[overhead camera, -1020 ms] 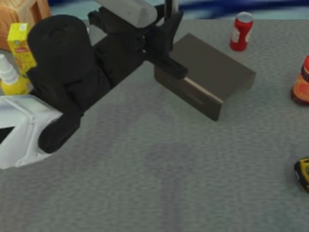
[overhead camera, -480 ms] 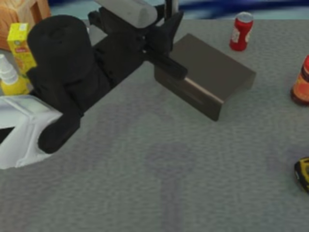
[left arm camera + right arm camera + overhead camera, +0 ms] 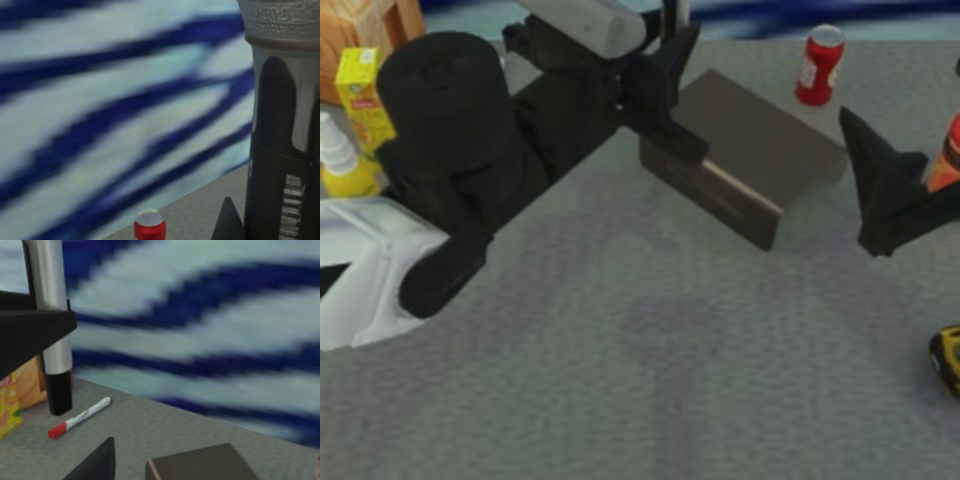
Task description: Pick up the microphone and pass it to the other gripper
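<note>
Microphone: the microphone [image 3: 280, 125] stands upright in the left gripper [image 3: 665, 85] near the far edge of the table [image 3: 620, 380]; the left wrist view shows its mesh head and black body close up, the right wrist view shows its silver shaft and black lower end [image 3: 55, 340] hanging clear above the table, and the top view shows only a sliver of it.
Left gripper: pinching the microphone; its black fingers [image 3: 30, 335] cross the shaft in the right wrist view.
Right gripper: the right gripper [image 3: 885, 190] is at the table's right side, fingers spread, holding nothing, well apart from the microphone.
Dark box: a dark box [image 3: 750, 160] lies between the two grippers, just beside the left one.
Red can: a red can [image 3: 820, 65] stands behind the box, also seen in the left wrist view.
Marker: a red-capped white marker [image 3: 80, 417] lies on the table near the microphone's lower end, seen only in the right wrist view.
Left edge: a yellow carton [image 3: 362, 95] and a spray bottle [image 3: 338, 155].
Right edge: a yellow-black object [image 3: 948, 360], cut off.
</note>
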{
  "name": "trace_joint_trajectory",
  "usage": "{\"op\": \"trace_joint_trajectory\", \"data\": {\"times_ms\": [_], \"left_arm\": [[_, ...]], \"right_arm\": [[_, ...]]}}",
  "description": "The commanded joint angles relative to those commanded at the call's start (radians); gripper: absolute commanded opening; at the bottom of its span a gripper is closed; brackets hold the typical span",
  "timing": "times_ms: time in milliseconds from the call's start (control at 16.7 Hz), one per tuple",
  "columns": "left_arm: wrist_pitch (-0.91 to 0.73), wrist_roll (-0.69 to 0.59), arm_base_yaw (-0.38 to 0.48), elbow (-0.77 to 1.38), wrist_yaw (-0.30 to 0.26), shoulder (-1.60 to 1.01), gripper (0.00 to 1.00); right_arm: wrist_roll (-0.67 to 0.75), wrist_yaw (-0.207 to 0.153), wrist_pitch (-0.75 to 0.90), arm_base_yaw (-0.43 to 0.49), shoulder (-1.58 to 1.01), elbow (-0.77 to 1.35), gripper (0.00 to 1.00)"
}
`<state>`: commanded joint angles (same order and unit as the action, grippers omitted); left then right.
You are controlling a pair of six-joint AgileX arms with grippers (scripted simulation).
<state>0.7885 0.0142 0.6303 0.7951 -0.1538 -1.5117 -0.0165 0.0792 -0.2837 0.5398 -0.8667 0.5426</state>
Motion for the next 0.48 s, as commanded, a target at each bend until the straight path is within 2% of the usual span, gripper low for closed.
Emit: {"op": "trace_joint_trajectory", "data": {"times_ms": [240,480], "left_arm": [[0.000,0.000,0.000,0.000,0.000,0.000,0.00],[0.000,0.000,0.000,0.000,0.000,0.000,0.00]], "right_arm": [[-0.005,0.020,-0.080,0.143,-0.214,0.148,1.00],[-0.008,0.029,-0.117,0.203,-0.303,0.214,1.00]]}}
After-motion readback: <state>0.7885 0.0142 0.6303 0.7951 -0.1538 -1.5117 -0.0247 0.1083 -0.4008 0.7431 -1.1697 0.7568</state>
